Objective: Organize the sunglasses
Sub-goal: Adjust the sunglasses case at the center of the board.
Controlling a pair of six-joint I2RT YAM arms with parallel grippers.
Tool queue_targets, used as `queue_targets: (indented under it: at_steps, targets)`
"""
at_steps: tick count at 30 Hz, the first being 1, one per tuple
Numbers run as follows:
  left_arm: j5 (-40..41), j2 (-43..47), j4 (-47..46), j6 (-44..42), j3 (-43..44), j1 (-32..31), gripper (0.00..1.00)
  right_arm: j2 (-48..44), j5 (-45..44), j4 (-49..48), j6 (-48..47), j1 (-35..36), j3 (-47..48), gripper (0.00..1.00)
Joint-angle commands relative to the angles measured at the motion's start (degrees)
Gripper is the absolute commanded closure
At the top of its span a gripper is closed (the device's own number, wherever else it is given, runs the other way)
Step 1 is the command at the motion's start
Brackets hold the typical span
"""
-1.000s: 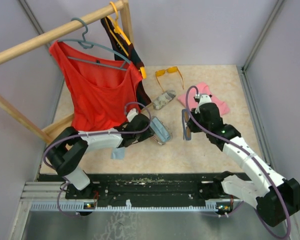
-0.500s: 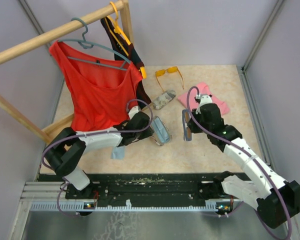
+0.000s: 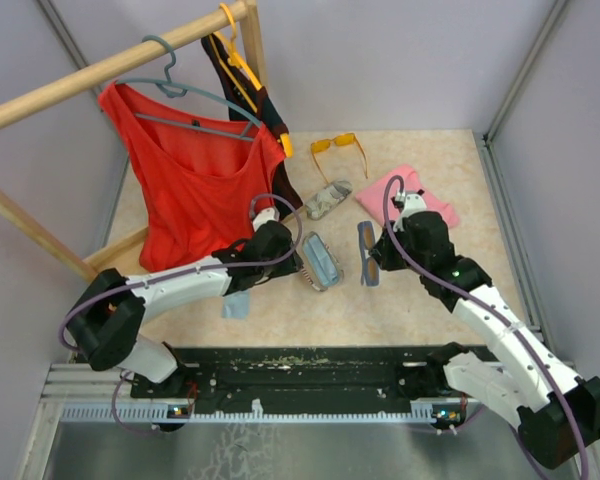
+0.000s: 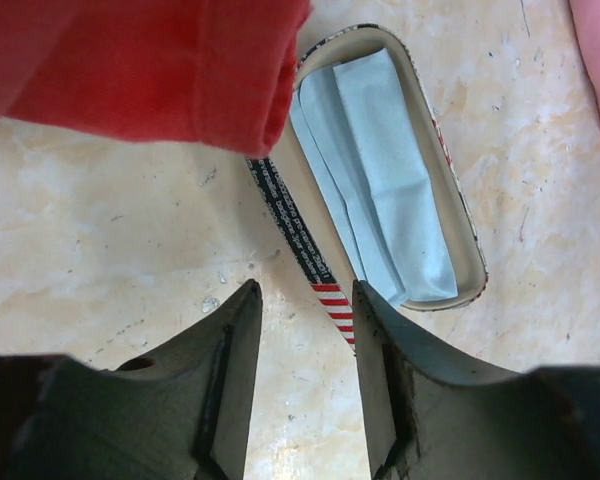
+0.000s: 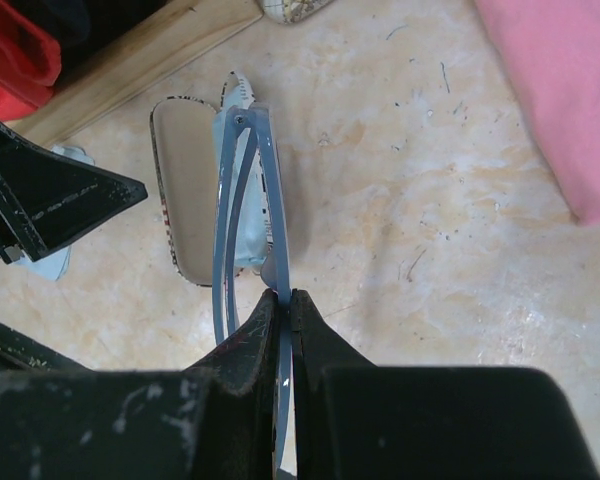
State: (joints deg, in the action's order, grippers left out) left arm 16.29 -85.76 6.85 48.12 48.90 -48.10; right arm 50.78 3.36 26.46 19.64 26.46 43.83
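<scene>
My right gripper (image 3: pixel 382 252) is shut on the folded greyish-lilac sunglasses (image 3: pixel 367 254), held above the floor just right of the open patterned case (image 3: pixel 321 261). In the right wrist view the sunglasses (image 5: pixel 248 190) stick out from my gripper (image 5: pixel 285 297) over the case (image 5: pixel 185 200). My left gripper (image 3: pixel 288 252) is open at the case's left rim; in the left wrist view the gripper (image 4: pixel 305 300) straddles the case's striped edge (image 4: pixel 300 245), and a light-blue cloth (image 4: pixel 380 180) lies inside. The orange-yellow sunglasses (image 3: pixel 338 146) lie at the back.
A red top (image 3: pixel 195 190) hangs from a wooden rack (image 3: pixel 110 65) at the left, draping close over my left gripper. A second closed case (image 3: pixel 327 199) lies behind the open one. A pink cloth (image 3: pixel 410 195) lies right, a light-blue cloth (image 3: pixel 236 305) near front.
My right gripper has lifted the greyish-lilac sunglasses slightly higher. My left arm has risen a little.
</scene>
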Motion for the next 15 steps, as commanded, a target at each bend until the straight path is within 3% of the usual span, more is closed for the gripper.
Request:
queue_targets:
  at_steps: [1, 15]
  targets:
    - [-2.6, 1.7, -1.7, 0.3, -1.5, 0.1, 0.49, -1.0, 1.4, -2.8, 1.5, 0.0, -0.4, 1.0]
    - [-3.5, -6.1, -7.0, 7.2, 0.2, 0.9, 0.45, -1.4, 1.0, -2.2, 2.8, 0.0, -0.3, 1.0]
